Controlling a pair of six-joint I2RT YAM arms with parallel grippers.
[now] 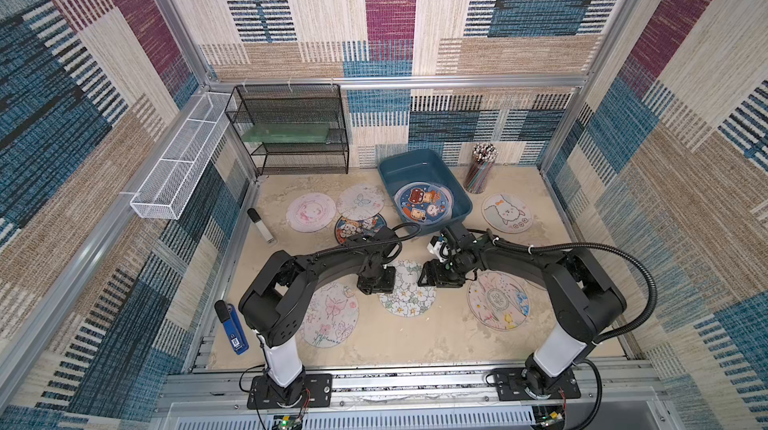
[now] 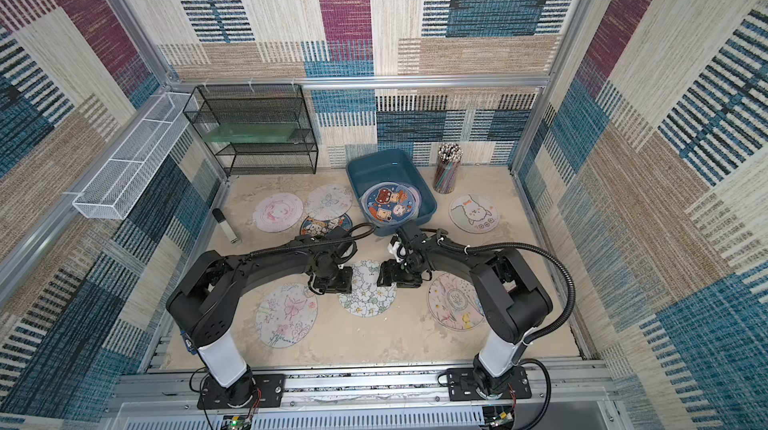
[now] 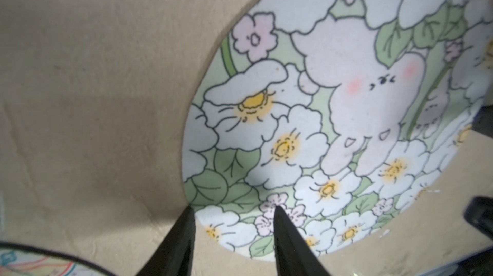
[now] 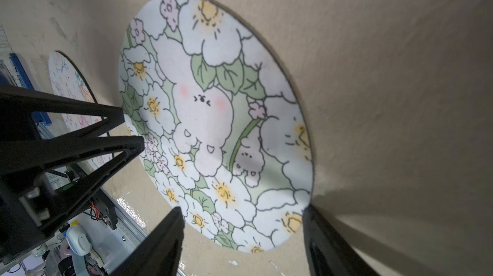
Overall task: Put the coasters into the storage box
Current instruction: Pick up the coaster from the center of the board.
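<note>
The sand-coloured counter (image 1: 415, 336) carries all items. A black wire-mesh rack (image 1: 291, 128) stands at its far left corner. The left arm (image 1: 332, 261) and right arm (image 1: 540, 253) rise from their bases at the near edge, bend at the elbows and run inward toward each other, wrists turned down over the middle of the counter. The teal storage box (image 1: 415, 166) sits at the far side, just beyond both wrists; a dark blue coaster (image 1: 423, 201) lies topmost inside it. Other coasters lie flat outside the box: a pink one (image 1: 311, 211), a pale butterfly one (image 1: 360, 201) overlapping a second dark blue one (image 1: 357, 226), a white dog one (image 1: 506, 212), a ringed floral one (image 1: 498, 301) and a large butterfly one (image 1: 332, 315) partly under the left arm. A flower coaster (image 1: 409, 299) lies flat between the two grippers in both top views. The left gripper (image 3: 234, 209) points down at one edge of it, jaws partly spread, one tip over the print and one at the rim, nothing pinched. The right gripper (image 4: 242, 208) is at the opposite edge, jaws spread wide, straddling the rim. Contact with the coaster cannot be confirmed for either.
</note>
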